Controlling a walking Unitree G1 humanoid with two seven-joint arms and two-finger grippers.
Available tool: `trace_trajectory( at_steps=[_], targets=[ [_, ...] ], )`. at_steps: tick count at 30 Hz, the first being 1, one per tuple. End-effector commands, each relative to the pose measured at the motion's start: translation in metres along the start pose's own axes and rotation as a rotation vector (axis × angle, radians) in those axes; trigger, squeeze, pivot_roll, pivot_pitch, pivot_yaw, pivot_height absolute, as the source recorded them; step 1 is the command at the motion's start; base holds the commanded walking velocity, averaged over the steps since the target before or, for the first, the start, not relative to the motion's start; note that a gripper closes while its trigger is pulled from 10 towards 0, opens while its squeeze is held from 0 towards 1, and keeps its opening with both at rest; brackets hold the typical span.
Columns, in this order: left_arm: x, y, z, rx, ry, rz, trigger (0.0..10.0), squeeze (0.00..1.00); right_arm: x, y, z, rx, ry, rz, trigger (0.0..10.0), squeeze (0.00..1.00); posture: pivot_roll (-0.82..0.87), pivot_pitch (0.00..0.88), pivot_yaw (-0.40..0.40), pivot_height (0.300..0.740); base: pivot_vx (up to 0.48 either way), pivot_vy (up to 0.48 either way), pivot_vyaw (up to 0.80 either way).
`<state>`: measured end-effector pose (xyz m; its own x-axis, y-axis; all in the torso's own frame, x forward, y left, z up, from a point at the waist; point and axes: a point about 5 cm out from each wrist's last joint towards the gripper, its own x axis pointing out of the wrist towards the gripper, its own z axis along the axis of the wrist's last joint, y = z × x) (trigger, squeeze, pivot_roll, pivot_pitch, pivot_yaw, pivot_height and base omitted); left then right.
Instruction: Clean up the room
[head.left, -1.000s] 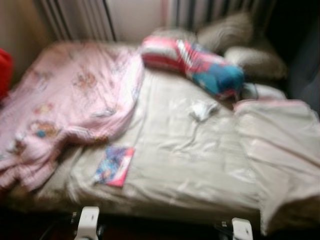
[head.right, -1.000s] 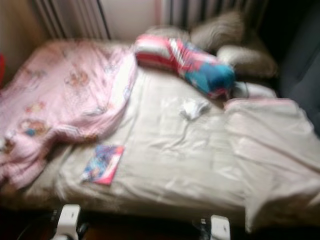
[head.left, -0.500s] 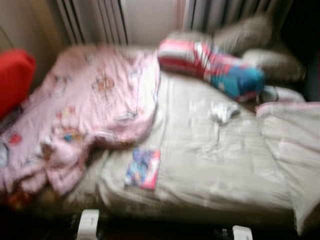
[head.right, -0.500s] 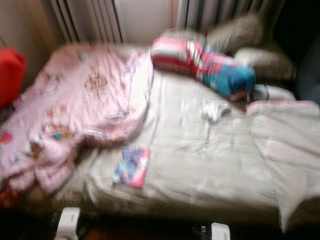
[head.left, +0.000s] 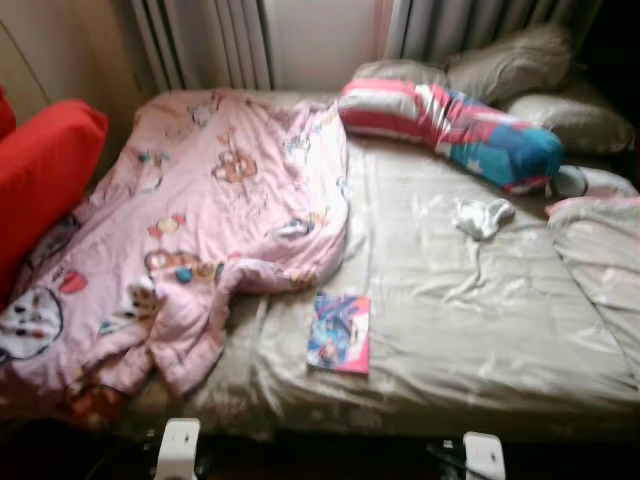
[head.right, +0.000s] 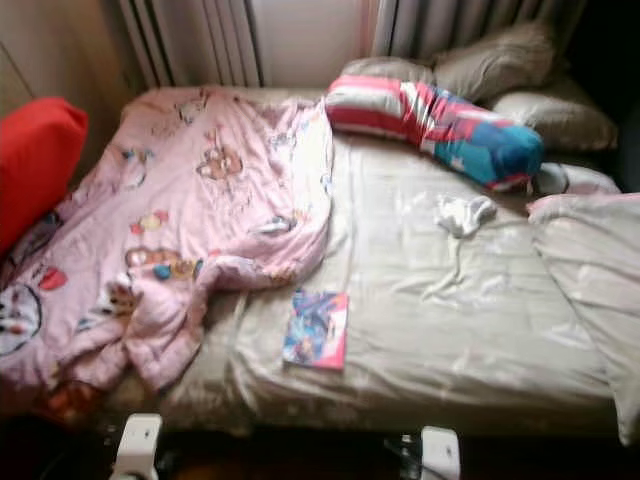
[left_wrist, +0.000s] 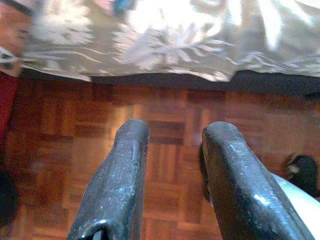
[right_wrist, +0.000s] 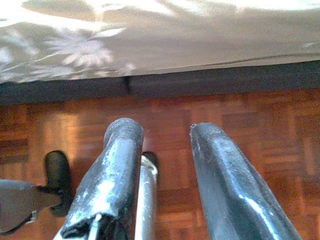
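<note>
Bed: pink blanket crumpled on left half, book near front edge, white cloth by striped pillow. Pale duvet cut off at right. Left claw and right claw hang over parquet floor, fingers parted, empty.

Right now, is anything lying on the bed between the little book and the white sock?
No. In the left eye view, only bare, wrinkled beige sheet stretches between the book and the white sock.
</note>
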<state>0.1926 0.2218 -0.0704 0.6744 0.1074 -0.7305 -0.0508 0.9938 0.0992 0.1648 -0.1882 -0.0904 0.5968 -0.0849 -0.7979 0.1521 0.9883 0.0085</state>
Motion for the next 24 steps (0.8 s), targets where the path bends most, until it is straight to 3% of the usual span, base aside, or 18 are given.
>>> trace_trajectory(
  at_steps=[1, 4, 14, 24],
  targets=[
    [-0.0009, -0.0050, -0.0065, -0.010, 0.028, -0.009, 10.0, 0.00, -0.0017, -0.0026, -0.0081, -0.002, 0.035, -0.018, 10.0, 0.00, -0.06, 0.091, 0.029, 0.740, 0.000, 0.364, 0.00],
    [-0.0011, -0.0044, -0.0070, -0.011, 0.029, -0.009, 10.0, 0.00, -0.0014, -0.0004, -0.0078, -0.001, 0.034, -0.019, 10.0, 0.00, -0.06, 0.092, 0.028, 0.740, 0.000, 0.338, 0.00],
    [-0.0022, 0.0010, -0.0078, -0.029, 0.019, 0.000, 10.0, 0.00, -0.0020, -0.0008, -0.0093, 0.005, 0.034, -0.027, 10.0, 0.00, -0.06, 0.097, 0.025, 0.740, 0.000, 0.000, 0.00],
    [-0.0008, -0.0049, -0.0036, -0.040, -0.001, -0.018, 10.0, 0.00, -0.0018, -0.0060, -0.0063, 0.006, 0.019, -0.023, 10.0, 0.00, -0.06, 0.098, 0.024, 0.740, 0.000, 0.000, 0.00]
  ],
)
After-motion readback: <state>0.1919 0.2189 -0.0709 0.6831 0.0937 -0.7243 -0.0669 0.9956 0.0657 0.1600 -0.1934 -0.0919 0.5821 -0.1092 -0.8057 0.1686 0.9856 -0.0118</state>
